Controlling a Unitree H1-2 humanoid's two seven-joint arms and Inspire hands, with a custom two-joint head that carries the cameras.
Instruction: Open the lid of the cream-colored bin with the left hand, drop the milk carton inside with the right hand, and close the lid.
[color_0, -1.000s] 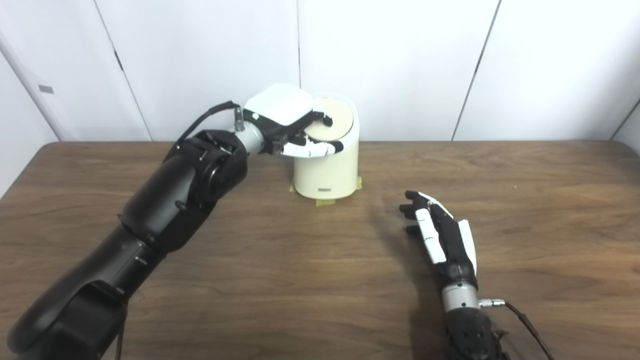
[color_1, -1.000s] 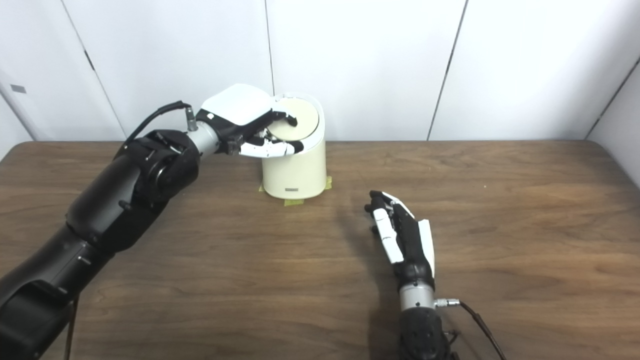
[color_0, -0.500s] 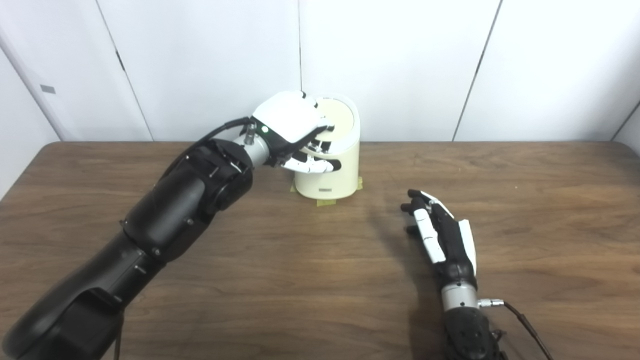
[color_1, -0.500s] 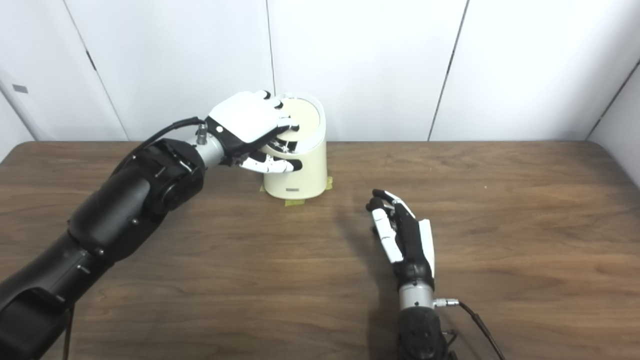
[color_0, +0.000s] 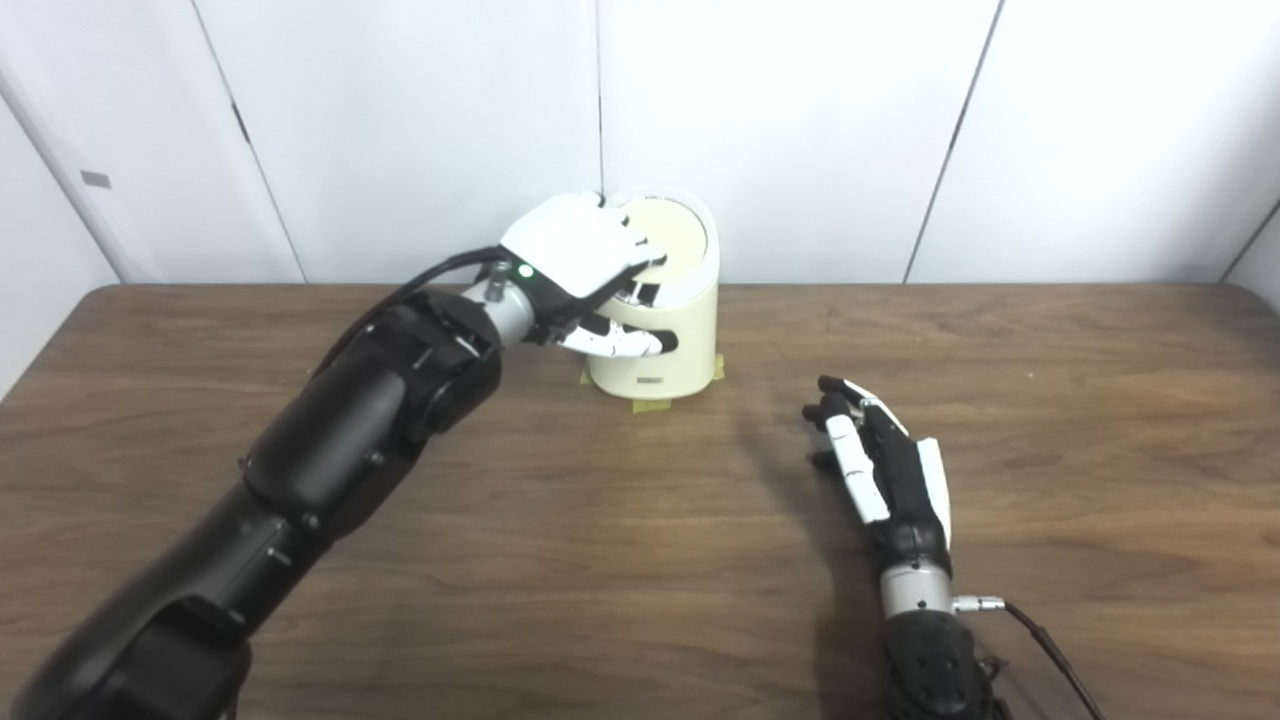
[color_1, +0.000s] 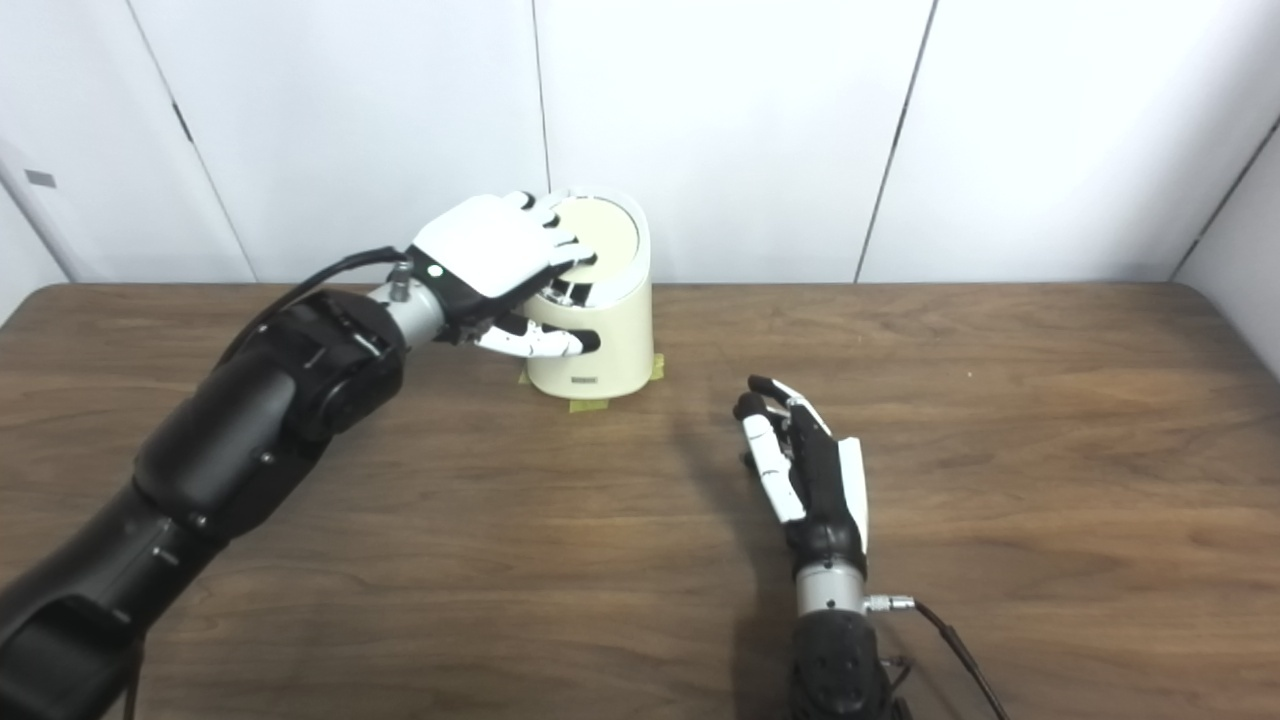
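Observation:
The cream-colored bin (color_0: 655, 350) stands at the back of the table (color_0: 620, 560), near the wall. Its round lid (color_0: 678, 225) lies flat in the rim, down on the bin. My left hand (color_0: 575, 245) rests palm down on the lid's left edge, fingers spread over it and the thumb sticking out in front of the bin wall; it grips nothing. My right hand (color_0: 885, 465) is held half open above the table to the right of and nearer than the bin, holding nothing. No milk carton is in view.
Yellow tape strips (color_0: 650, 405) mark the bin's foot on the brown wooden table. White wall panels (color_0: 800, 130) stand right behind the bin. A cable (color_0: 1040, 640) runs from my right wrist.
The lid has stayed flat. My left hand turned palm down and lowered onto it. The right hand has stayed where it was.

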